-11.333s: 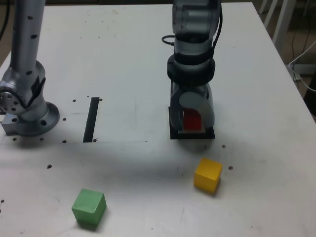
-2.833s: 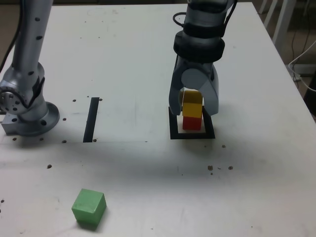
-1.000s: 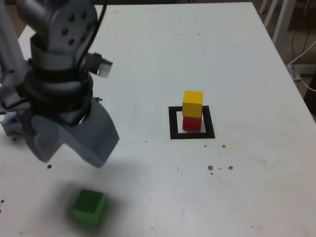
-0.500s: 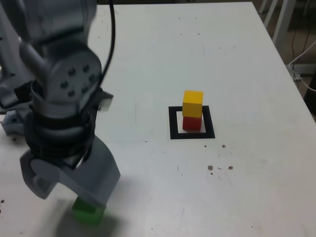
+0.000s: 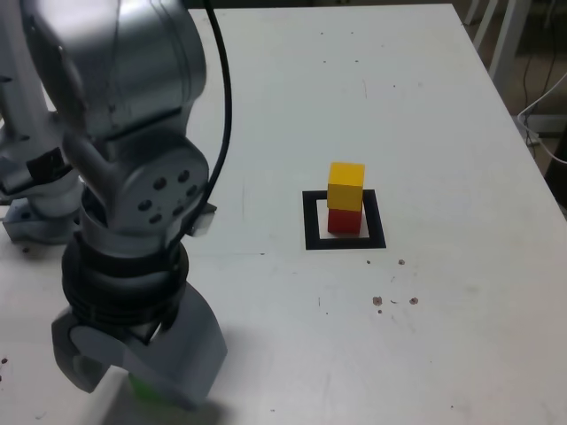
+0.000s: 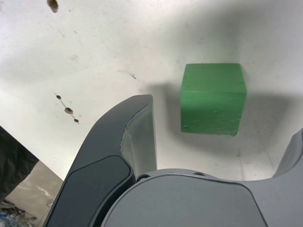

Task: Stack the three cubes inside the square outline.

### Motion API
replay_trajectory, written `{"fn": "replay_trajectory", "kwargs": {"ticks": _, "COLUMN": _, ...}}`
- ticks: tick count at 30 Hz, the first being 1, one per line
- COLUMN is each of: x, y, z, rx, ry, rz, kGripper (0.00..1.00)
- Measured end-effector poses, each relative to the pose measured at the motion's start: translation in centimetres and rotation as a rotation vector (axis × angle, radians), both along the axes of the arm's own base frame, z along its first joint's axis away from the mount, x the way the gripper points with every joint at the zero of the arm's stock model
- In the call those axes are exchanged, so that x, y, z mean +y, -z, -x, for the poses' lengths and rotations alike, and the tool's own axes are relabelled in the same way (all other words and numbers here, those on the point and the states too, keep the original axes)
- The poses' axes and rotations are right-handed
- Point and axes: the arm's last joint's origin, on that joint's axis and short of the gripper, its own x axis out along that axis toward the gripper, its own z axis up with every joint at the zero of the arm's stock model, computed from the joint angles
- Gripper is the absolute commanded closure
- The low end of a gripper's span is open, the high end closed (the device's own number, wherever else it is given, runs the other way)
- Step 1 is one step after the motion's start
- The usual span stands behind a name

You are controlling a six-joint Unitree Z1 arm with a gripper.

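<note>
**Exterior view: third cube about to be grasped**

Exterior view's near-left corner of the tabletop point(image 5: 461, 354) holds the tool point(image 5: 133, 372), jaws spread wide astride the green cube point(image 6: 213, 98), not touching it. A cube has no long axis; its faces sit slightly skewed to the fingers point(image 6: 137, 137). Next: lower, square up, close. Farther off, mid-tabletop, the yellow cube point(image 5: 346, 184) tops the red cube point(image 5: 345, 220) in the square outline point(image 5: 312, 221).

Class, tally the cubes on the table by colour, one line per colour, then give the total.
Red cube: 1
Yellow cube: 1
Green cube: 1
Total: 3
</note>
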Motion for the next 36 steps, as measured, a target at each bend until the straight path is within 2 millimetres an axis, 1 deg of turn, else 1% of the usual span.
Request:
{"fn": "replay_trajectory", "kwargs": {"ticks": 9, "x": -0.8, "y": 1.4, "z": -0.6, "rx": 0.004, "ry": 0.021, "rz": 0.005, "kGripper": 0.15}}
{"fn": "replay_trajectory", "kwargs": {"ticks": 11, "x": -1.0, "y": 1.7, "z": -0.8, "rx": 0.0, "ry": 0.028, "rz": 0.011, "kGripper": 0.2}}
{"fn": "replay_trajectory", "kwargs": {"ticks": 14, "x": -1.4, "y": 2.2, "z": -1.1, "rx": -0.008, "ry": 0.039, "rz": 0.02, "kGripper": 0.33}}
{"fn": "replay_trajectory", "kwargs": {"ticks": 19, "x": -1.5, "y": 2.3, "z": -1.4, "rx": -0.037, "ry": 0.045, "rz": 0.018, "kGripper": 0.68}}
{"fn": "replay_trajectory", "kwargs": {"ticks": 21, "x": -1.6, "y": 2.3, "z": -1.5, "rx": -0.057, "ry": 0.048, "rz": 0.009, "kGripper": 0.77}}
{"fn": "replay_trajectory", "kwargs": {"ticks": 22, "x": -1.5, "y": 2.3, "z": -1.6, "rx": -0.064, "ry": 0.049, "rz": 0.006, "kGripper": 0.8}}
{"fn": "replay_trajectory", "kwargs": {"ticks": 25, "x": -1.5, "y": 2.3, "z": -1.7, "rx": -0.076, "ry": 0.05, "rz": 0.001, "kGripper": 0.81}}
{"fn": "replay_trajectory", "kwargs": {"ticks": 36, "x": -1.5, "y": 2.2, "z": -1.6, "rx": -0.076, "ry": 0.049, "rz": -0.001, "kGripper": 0.81}}
